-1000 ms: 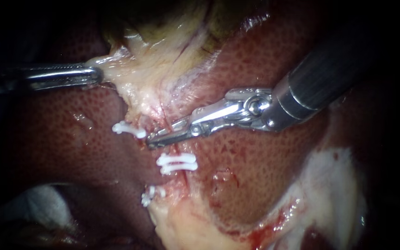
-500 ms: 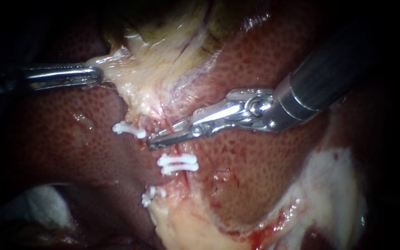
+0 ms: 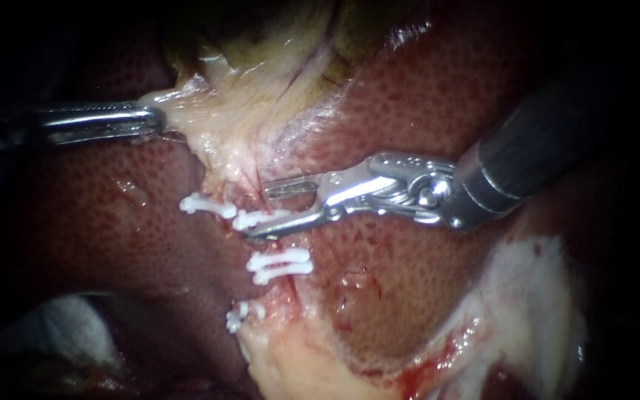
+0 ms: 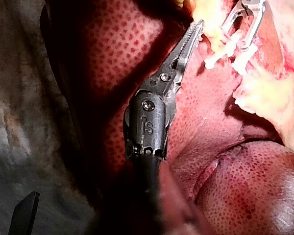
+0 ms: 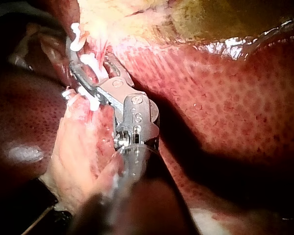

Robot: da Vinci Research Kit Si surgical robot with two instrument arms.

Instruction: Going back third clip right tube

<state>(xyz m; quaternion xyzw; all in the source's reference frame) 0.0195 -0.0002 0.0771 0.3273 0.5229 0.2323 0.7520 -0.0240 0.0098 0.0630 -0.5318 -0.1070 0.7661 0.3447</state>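
My right instrument stands open, the clip crosswise on the tube against its lower jaw, so I'd retreat along its shaft; my left instrument clamps tissue.

Two instruments — four or five clips.

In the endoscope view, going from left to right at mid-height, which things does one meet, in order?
Shiny silver left instrument, shut on pale yellow tissue → small white plastic clip → right instrument, silver jaws open → its dark grey shaft. Other white clips lie at or below those jaws; omitted.
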